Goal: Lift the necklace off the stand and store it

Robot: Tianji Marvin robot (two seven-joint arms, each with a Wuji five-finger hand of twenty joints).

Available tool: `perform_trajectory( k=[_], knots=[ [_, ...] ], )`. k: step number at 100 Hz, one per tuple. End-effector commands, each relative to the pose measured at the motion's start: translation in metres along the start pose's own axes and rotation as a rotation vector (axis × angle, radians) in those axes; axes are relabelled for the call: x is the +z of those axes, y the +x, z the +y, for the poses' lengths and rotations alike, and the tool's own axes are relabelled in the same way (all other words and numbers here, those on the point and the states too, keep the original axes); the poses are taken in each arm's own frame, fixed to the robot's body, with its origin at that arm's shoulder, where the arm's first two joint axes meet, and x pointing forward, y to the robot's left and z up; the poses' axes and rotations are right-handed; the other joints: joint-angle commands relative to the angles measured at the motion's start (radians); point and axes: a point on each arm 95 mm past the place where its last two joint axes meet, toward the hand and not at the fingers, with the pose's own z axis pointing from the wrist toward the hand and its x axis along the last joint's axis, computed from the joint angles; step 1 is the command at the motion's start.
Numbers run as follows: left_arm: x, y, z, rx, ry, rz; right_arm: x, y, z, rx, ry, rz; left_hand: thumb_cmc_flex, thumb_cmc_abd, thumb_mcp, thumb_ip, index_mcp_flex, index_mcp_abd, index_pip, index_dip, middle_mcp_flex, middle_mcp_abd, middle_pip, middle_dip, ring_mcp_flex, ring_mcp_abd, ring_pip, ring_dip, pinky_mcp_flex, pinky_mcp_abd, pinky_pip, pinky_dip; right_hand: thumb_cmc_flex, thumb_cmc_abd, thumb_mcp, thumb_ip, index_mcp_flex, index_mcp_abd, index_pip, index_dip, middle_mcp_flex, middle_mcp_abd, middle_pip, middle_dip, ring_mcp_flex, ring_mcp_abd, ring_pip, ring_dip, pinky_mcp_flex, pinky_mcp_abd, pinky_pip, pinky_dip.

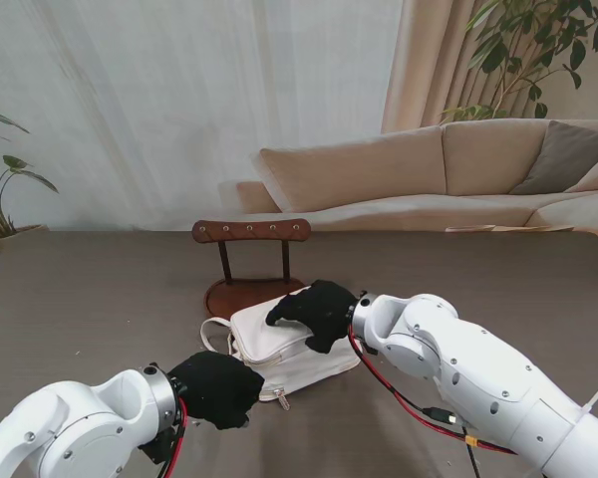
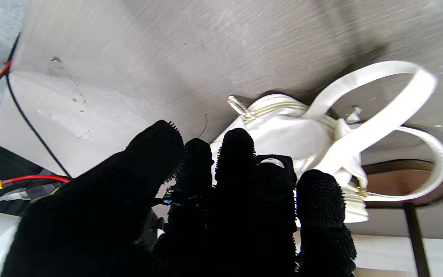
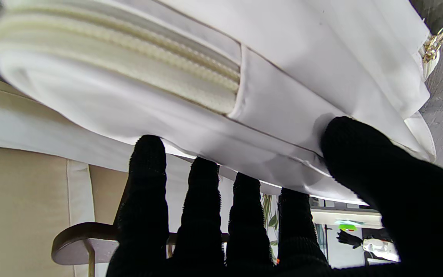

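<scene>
No necklace shows in any view. The wooden peg stand (image 1: 251, 231) rises at the table's middle, its pegs bare, and its round base (image 2: 398, 181) lies just behind a white handbag (image 1: 269, 339). My right hand (image 1: 314, 311) lies on top of the bag, fingers curled over its far edge. In the right wrist view the thumb (image 3: 363, 154) presses on the bag's flap (image 3: 283, 96) and the fingers (image 3: 148, 173) sit under its rim. My left hand (image 1: 216, 388) is at the bag's near left corner. Its fingers (image 2: 237, 154) are partly curled and hold nothing I can see.
The bag's white straps (image 2: 379, 96) loop over the table toward the stand base. A zipper pull (image 1: 282, 401) hangs at the bag's near edge. A red cable (image 1: 399, 398) runs under my right forearm. A beige sofa (image 1: 429, 179) stands beyond the table.
</scene>
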Motion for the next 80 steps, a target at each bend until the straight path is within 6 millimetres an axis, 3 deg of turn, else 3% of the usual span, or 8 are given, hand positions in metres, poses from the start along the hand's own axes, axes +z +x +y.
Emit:
perform_trajectory(
  k=[1,5,18,26,29,32,50,80],
  knots=[
    [-0.005,0.001,0.003,-0.006,-0.018,-0.019,-0.006,0.0,-0.045,0.018,0.128,-0.006,0.027,0.015,-0.032,0.008,0.024,-0.032,0.019,-0.022,-0.023,0.009,-0.002,-0.003,-0.028,-0.008,-0.021,0.006,-0.036,-0.007,0.0,-0.009,0.001,0.014,0.071,0.031,0.103,0.01,0.106,0.04,0.101,-0.003,0.079,0.035,0.082,0.034,0.094,0.036,-0.25,-0.007,0.027,-0.028],
    [-0.007,-0.001,0.004,-0.001,-0.018,-0.036,-0.006,0.0,-0.045,0.019,0.128,-0.005,0.008,0.011,-0.047,0.015,0.011,-0.032,-0.014,-0.043,-0.045,0.012,-0.005,-0.027,-0.042,-0.003,-0.042,0.001,-0.049,-0.007,-0.012,-0.009,0.001,0.002,0.069,0.029,0.101,0.012,0.104,0.039,0.096,0.0,0.078,0.035,0.079,0.036,0.093,0.036,-0.253,-0.006,0.025,-0.029],
    [-0.013,-0.004,0.005,0.03,-0.016,-0.085,-0.007,-0.001,-0.045,0.02,0.13,-0.004,-0.078,-0.008,-0.048,0.012,-0.01,-0.009,-0.212,-0.098,-0.125,0.026,-0.001,-0.275,-0.094,0.046,-0.177,-0.047,-0.115,0.006,-0.115,-0.029,-0.013,-0.023,0.052,0.022,0.095,0.012,0.099,0.036,0.09,0.004,0.079,0.035,0.072,0.041,0.092,0.035,-0.256,-0.003,0.021,-0.029],
    [-0.016,-0.004,0.004,0.045,-0.018,-0.107,-0.007,-0.002,-0.045,0.022,0.13,-0.004,-0.157,0.01,0.01,0.024,0.0,0.023,-0.338,-0.104,-0.136,0.028,-0.01,-0.292,-0.099,0.069,-0.231,-0.077,-0.131,0.013,-0.149,-0.04,-0.012,-0.028,0.047,0.022,0.093,0.011,0.097,0.035,0.089,0.005,0.079,0.035,0.073,0.038,0.092,0.035,-0.257,-0.004,0.02,-0.029],
    [-0.017,-0.004,0.004,0.046,-0.02,-0.114,-0.007,-0.002,-0.045,0.023,0.13,-0.005,-0.195,0.026,0.039,0.063,0.001,0.04,-0.401,-0.124,-0.143,0.031,-0.015,-0.297,-0.099,0.071,-0.235,-0.08,-0.133,0.014,-0.152,-0.04,-0.012,-0.032,0.045,0.021,0.092,0.013,0.097,0.035,0.089,0.005,0.079,0.035,0.072,0.038,0.092,0.035,-0.258,-0.004,0.019,-0.029],
    [-0.018,-0.004,0.004,0.051,-0.021,-0.12,-0.007,-0.002,-0.044,0.024,0.13,-0.005,-0.209,0.031,0.043,0.078,-0.003,0.048,-0.439,-0.137,-0.15,0.035,-0.021,-0.301,-0.101,0.071,-0.237,-0.081,-0.135,0.014,-0.154,-0.041,-0.013,-0.038,0.043,0.02,0.092,0.012,0.097,0.035,0.088,0.006,0.079,0.035,0.073,0.039,0.092,0.035,-0.258,-0.003,0.018,-0.029],
    [-0.02,-0.004,0.002,0.083,-0.029,-0.14,-0.008,-0.004,-0.045,0.024,0.132,-0.003,-0.243,0.028,0.002,0.072,-0.03,0.085,-0.682,-0.275,-0.192,0.049,-0.058,-0.336,-0.124,0.064,-0.246,-0.082,-0.151,0.011,-0.173,-0.038,-0.021,-0.054,0.033,0.016,0.083,0.017,0.092,0.032,0.084,0.008,0.078,0.035,0.068,0.038,0.09,0.034,-0.261,-0.003,0.013,-0.029],
    [-0.022,-0.003,0.0,0.104,-0.058,-0.157,-0.008,-0.005,-0.047,0.038,0.133,0.01,-0.282,0.055,-0.076,0.066,-0.079,0.095,-0.83,-0.365,-0.25,0.065,-0.125,-0.401,-0.154,0.09,-0.324,-0.126,-0.174,0.009,-0.207,-0.038,-0.048,-0.105,-0.002,0.007,0.059,0.016,0.08,0.024,0.069,0.013,0.074,0.032,0.055,0.045,0.087,0.033,-0.27,0.001,0.003,-0.028]
  ],
)
